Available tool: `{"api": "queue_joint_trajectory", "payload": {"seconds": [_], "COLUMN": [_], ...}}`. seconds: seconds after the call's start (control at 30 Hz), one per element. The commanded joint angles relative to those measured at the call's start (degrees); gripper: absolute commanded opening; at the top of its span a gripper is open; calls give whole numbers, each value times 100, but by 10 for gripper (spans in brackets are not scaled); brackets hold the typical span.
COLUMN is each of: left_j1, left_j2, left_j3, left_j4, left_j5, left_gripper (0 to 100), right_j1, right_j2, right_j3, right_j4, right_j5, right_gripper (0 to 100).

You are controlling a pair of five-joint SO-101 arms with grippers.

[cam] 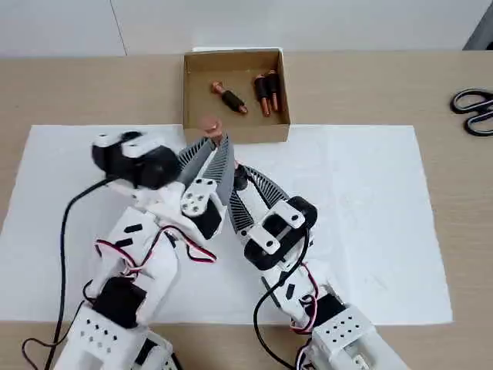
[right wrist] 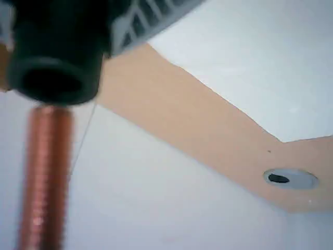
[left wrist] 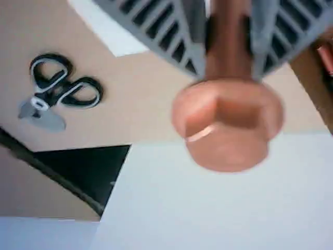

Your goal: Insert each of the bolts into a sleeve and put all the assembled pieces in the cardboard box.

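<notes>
Just before the cardboard box point(cam: 231, 131), clamping the bolt point(left wrist: 227, 122) in the left jaws, the sleeve point(right wrist: 52, 57) in the right jaws, apparently lining thread up with bore; next likely needing a straight push.

Bright, even light casts soft shadows and a faint highlight on the bolt point(left wrist: 227, 125).

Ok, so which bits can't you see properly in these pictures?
High view: the shaft of the copper hex-head bolt is hidden inside the left gripper.
High view: the right gripper covers most of the black round sleeve and the bolt's tip.
High view: the black-handled scissors are cut off by the right edge.
Right wrist view: the bolt's threads are blurred.
</notes>
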Motion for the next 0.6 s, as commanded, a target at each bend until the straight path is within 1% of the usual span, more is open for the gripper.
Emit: {"api": "queue_joint_trajectory", "payload": {"seconds": [0.0,0.23,0.33,0.43,0.57], "left_j1": [0,26,176,369,360], "left_j2": [-123,-123,-123,-123,-123], "left_j3": [4,84,75,84,84], "left_j4": [-149,-141,9,325,352], "left_j5": [-141,-141,-141,-141,-149], "left_gripper": [7,7,7,7,7], "right_j1": [-40,-40,-40,-40,-40], "right_j2": [-119,-119,-119,-119,-119], "right_j3": [44,44,44,44,44], "right_j4": [-171,-171,-171,-171,-171], "right_j5": [-18,-18,0,299,440], "right_gripper": [4,4,4,4,4]}}
